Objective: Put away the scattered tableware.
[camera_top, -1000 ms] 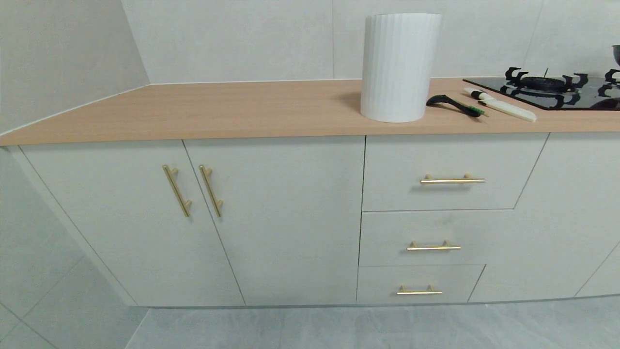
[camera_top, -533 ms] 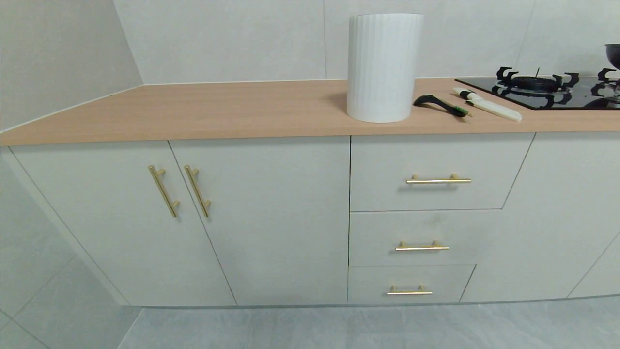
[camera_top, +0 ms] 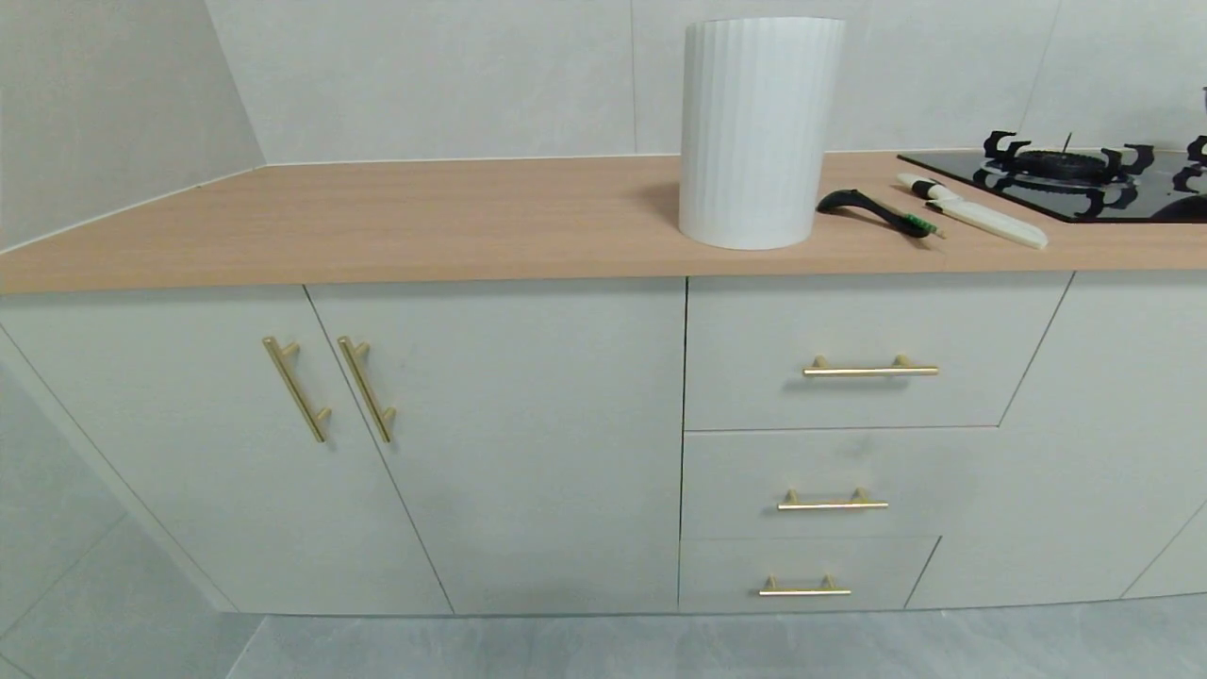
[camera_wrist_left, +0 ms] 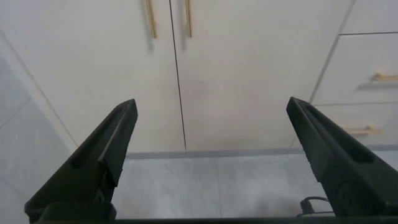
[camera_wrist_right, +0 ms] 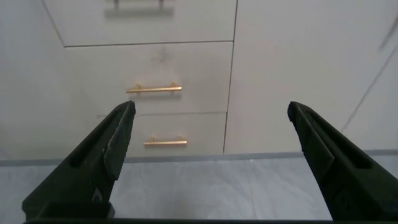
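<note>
Black peeler [camera_top: 872, 209] and white knife [camera_top: 976, 224] lie on the counter [camera_top: 424, 217] just right of the white ribbed canister [camera_top: 759, 132]. They are well apart from the left gripper [camera_wrist_left: 210, 104] and right gripper [camera_wrist_right: 210, 106], whose jaws are spread wide before the cabinets [camera_top: 528, 424] beneath it. Only the camera has shifted; the tableware is unmoved.

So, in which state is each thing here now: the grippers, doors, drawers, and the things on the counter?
left gripper: open, holding nothing
right gripper: open, holding nothing
cabinet doors: both shut
three drawers: all shut
white container: upright on the counter
peeler: lying flat
knife: lying flat
</note>
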You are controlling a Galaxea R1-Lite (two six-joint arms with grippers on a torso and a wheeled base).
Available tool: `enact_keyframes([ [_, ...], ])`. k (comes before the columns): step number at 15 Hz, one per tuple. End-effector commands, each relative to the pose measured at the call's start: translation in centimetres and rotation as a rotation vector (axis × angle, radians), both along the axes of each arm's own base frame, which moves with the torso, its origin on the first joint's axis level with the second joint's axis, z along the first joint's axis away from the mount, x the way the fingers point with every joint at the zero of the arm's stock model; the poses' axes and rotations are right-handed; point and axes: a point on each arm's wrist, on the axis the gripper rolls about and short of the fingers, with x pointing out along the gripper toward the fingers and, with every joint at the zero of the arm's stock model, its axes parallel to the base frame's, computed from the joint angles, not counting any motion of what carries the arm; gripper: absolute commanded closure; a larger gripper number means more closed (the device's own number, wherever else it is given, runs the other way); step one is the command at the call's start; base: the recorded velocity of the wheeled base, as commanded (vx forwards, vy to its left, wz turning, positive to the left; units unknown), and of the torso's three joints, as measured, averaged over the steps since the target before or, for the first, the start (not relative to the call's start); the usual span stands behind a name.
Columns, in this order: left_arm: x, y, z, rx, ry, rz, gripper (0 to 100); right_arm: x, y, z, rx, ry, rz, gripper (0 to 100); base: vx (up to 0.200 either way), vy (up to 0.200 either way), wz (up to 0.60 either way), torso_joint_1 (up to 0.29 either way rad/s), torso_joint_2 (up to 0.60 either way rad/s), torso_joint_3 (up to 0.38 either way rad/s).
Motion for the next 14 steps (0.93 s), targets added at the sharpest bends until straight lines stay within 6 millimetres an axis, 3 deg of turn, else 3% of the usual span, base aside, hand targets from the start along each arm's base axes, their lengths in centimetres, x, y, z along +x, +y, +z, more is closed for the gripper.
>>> enact_keyframes([
  [1,0.0,0.0,0.0,0.000,-0.001,0.000,0,0.0,0.0,0.0,0.001,0.001,0.000,0,0.000,0.000,0.00,0.000,0.00,0.000],
  [10,0.0,0.0,0.0,0.000,0.000,0.000,0,0.0,0.0,0.0,-0.004,0.001,0.000,0,0.000,0.000,0.00,0.000,0.00,0.000],
  [13,0.0,0.0,0.0,0.002,-0.002,0.000,0,-0.5,0.0,2.2,0.022,-0.122,0.014,0,0.000,0.000,0.00,0.000,0.00,0.000],
  [14,0.0,0.0,0.0,0.000,-0.001,0.000,0,-0.4,0.1,2.0,0.021,-0.105,0.032,0,0.000,0.000,0.00,0.000,0.00,0.000],
])
